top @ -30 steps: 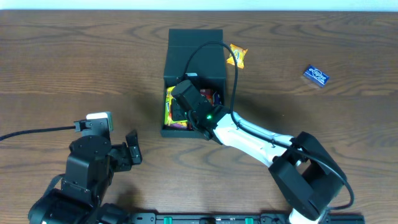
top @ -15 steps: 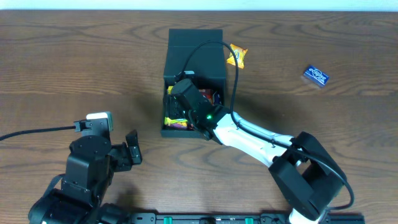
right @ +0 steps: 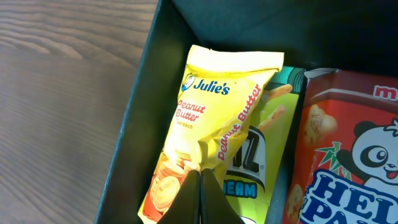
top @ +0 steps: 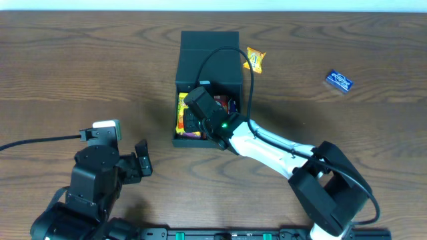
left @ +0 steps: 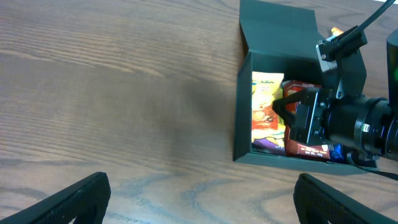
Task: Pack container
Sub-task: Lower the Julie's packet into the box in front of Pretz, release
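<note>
The container (top: 208, 41), a matte black square box with its flap lid open at the back, stands at table centre. It also shows in the left wrist view (left: 280, 25) and in the right wrist view (right: 134, 118). My right gripper (top: 193, 120) is inside it, shut (right: 200, 177) on a raised fold of the yellow Julie's peanut butter packet (right: 211, 99) by the left wall. A green-yellow packet and a red panda packet (right: 348, 155) lie beside it. My left gripper (top: 142, 162) is open and empty over the table, in front and left of the box (left: 199, 199).
An orange snack packet (top: 254, 59) lies against the box's back right corner. A small blue packet (top: 339, 81) lies on the table at far right. The right arm's cable arcs over the box.
My right gripper shifted slightly inside the box and back, so more of the yellow packet shows again at the left wall. The left arm has not moved.
</note>
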Tool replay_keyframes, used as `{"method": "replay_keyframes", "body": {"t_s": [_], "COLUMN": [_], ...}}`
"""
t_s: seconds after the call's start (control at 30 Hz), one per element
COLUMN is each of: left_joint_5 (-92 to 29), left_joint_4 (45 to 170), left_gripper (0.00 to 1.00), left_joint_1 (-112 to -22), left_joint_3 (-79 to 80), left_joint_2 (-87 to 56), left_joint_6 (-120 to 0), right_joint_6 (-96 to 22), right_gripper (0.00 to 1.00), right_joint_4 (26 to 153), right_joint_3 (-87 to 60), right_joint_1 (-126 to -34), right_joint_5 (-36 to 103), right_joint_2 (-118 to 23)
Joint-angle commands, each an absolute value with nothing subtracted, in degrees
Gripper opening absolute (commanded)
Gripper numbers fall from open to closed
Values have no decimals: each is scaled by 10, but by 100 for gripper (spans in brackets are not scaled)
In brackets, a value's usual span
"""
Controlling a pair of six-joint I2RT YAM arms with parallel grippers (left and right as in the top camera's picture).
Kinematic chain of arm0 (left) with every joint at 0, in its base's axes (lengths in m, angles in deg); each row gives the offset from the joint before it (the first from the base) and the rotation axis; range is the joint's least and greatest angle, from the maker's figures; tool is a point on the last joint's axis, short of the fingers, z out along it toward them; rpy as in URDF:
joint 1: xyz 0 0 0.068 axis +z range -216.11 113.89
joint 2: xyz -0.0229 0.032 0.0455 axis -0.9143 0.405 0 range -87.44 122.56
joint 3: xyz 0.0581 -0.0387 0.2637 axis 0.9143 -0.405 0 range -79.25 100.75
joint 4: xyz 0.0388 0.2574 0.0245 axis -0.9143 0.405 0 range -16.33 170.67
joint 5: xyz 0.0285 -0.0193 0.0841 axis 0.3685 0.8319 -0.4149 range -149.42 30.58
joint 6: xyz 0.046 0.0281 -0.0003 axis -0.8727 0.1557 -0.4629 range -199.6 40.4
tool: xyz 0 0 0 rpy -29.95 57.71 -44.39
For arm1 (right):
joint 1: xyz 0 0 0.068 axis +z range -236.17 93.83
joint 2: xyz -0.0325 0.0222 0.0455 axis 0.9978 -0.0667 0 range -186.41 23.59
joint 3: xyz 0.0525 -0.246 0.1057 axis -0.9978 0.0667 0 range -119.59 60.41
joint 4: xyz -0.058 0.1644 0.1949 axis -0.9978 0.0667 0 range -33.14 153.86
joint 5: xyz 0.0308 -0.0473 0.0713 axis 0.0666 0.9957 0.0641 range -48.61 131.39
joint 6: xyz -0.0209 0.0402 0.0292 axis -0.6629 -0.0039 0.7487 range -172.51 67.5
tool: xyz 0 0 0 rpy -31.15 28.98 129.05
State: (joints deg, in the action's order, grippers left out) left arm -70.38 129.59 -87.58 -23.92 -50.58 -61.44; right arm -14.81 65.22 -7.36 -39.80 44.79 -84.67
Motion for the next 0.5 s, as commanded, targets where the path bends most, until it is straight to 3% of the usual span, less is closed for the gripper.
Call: {"method": "replay_keyframes", "body": {"t_s": [0.0, 0.07, 0.13, 0.27, 0.47], "left_joint_5": [-715, -715, -715, -715, -715], "left_joint_4": [1296, 1296, 1296, 1296, 1296], "left_gripper": [95, 95, 95, 95, 95], "left_joint_1": [-874, -874, -874, -874, -874], "left_joint_3": [-227, -227, -227, -227, -227], "left_joint_2": [-508, -508, -508, -508, -508], "left_joint_6": [-618, -618, -618, -618, -618], "right_joint_6": [-153, -153, -153, -153, -154], "right_gripper": [2, 2, 11, 40, 58], "right_joint_4": [653, 652, 652, 631, 624], "right_joint_3": [-71, -71, -71, -71, -71], "right_joint_1": [-397, -397, -397, -398, -404], "right_joint_5": [453, 452, 452, 452, 455], "right_joint_2": [-840, -845, -848, -847, -814]}}
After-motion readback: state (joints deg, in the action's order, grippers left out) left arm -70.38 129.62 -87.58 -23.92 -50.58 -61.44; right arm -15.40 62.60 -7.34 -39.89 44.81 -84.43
